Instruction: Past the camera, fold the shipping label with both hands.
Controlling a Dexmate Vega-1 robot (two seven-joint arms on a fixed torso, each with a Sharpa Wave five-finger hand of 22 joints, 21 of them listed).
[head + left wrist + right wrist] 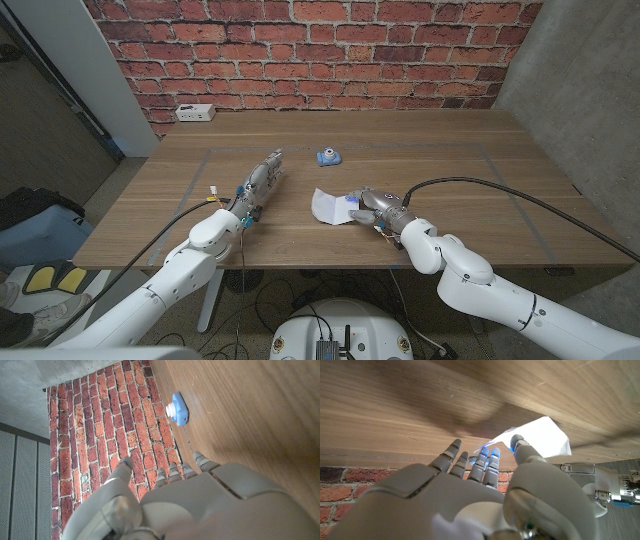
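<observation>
the white shipping label [327, 206] lies on the wooden table [450, 160], near the middle and toward the robot's side. it is not flat: the edge by the right hand is lifted up off the wood.

the right hand [372, 208] is at that edge of the label. in the right wrist view the same right hand [485, 490] has its thumb on the paper [542, 437], and the other fingers [451, 452] reach out beside it, close together. some fingertips glow blue. it looks like the hand pinches the label's edge, with the paper bent up by the thumb.

the left hand [262, 180] is above the table to the left of the label, apart from it and not touching it. its fingers are stretched out long and close together, pointing away from the robot. it holds nothing. in the left wrist view the left hand [200, 500] shows its pale back, with the fingertips [172, 472] in a row, a bit apart.

a small blue toy camera [328, 156] sits on the table beyond the label, farther from the robot. the left wrist view shows this camera [178, 409] too, blue with a white round front.

a white power strip [193, 113] lies at the far left corner of the table, by the red brick wall [320, 50].
</observation>
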